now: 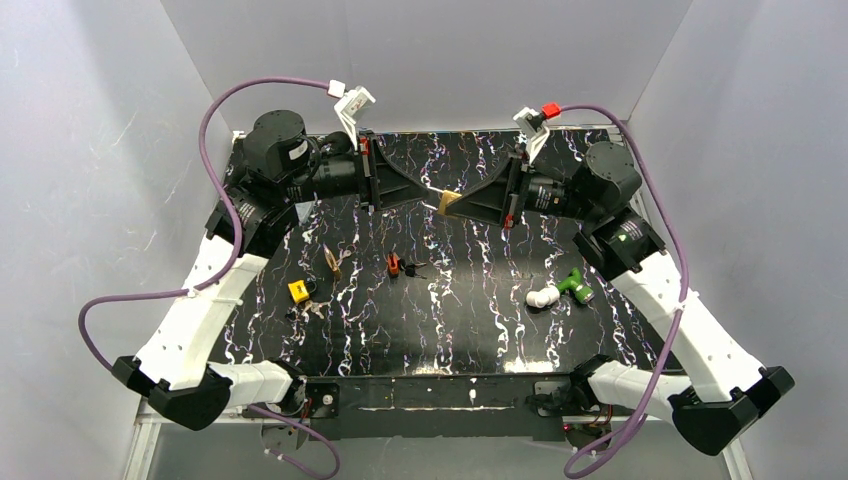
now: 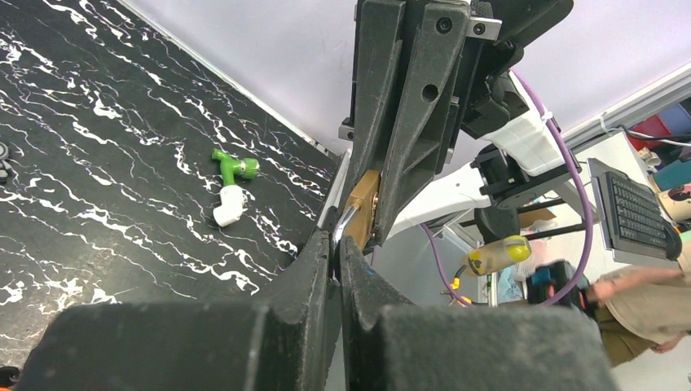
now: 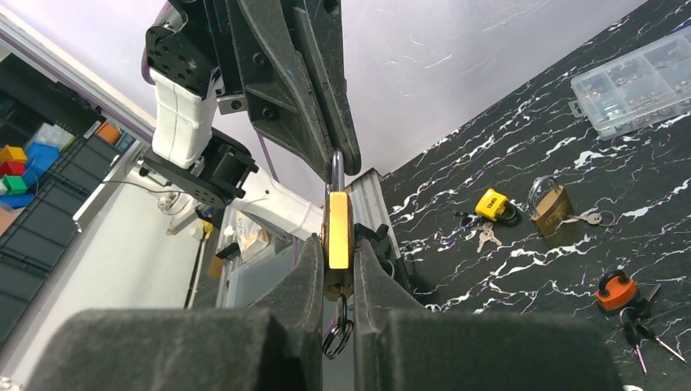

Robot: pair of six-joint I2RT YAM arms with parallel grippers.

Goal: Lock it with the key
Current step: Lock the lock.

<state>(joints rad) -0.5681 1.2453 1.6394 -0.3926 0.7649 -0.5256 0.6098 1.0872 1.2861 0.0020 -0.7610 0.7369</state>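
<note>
Jaws of the right gripper (image 3: 337,259) are closed on the body of the padlock (image 3: 337,228), those of the left gripper (image 2: 337,252) on its shackle (image 3: 336,167). The padlock is held aloft between them, presumably braced at both ends for locking.

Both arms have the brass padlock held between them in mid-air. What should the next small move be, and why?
Probably ease the left gripper toward the right gripper, pressing the shackle into the padlock. The left is shut on the shackle, the right on the padlock's brass body, and a key ring hangs below it. Whether the shackle is already seated I cannot tell.
</note>
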